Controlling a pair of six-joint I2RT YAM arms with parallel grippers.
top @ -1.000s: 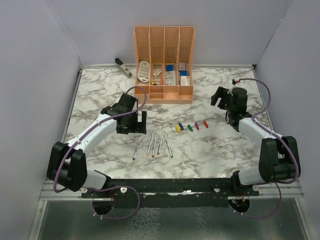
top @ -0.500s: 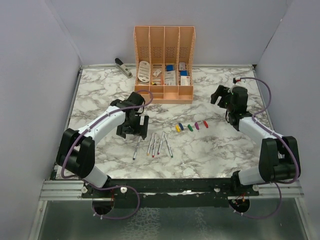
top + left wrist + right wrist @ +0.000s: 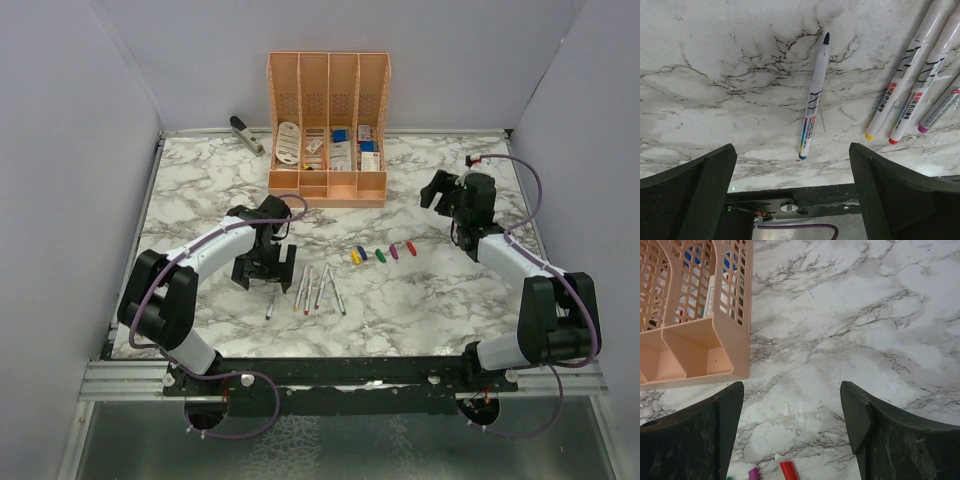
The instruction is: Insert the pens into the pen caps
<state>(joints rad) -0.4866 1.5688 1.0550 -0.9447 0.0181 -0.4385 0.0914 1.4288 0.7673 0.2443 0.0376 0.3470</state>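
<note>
Several silver-grey pens [image 3: 308,290] lie side by side on the marble table, near its front middle. My left gripper [image 3: 262,270] hovers open and empty just left of them, above the leftmost pen [image 3: 273,297]. In the left wrist view that pen [image 3: 813,100], with a dark tip and a blue end, lies between my open fingers [image 3: 700,195], and three more pens [image 3: 895,95] lie at the right. The coloured pen caps [image 3: 381,254] sit in a row right of the pens. My right gripper [image 3: 437,190] is open and empty, up and to the right of the caps. The red cap [image 3: 788,471] and purple cap [image 3: 754,473] show at the bottom edge of its view.
A peach desk organiser [image 3: 327,130] with small items stands at the back middle, and also shows in the right wrist view [image 3: 695,315]. A grey stapler [image 3: 245,133] lies at the back left. The black base rail [image 3: 805,200] runs along the table's near edge.
My left gripper has moved toward the near edge, down to the leftmost pen, and its arm has folded in. The right arm has barely moved.
</note>
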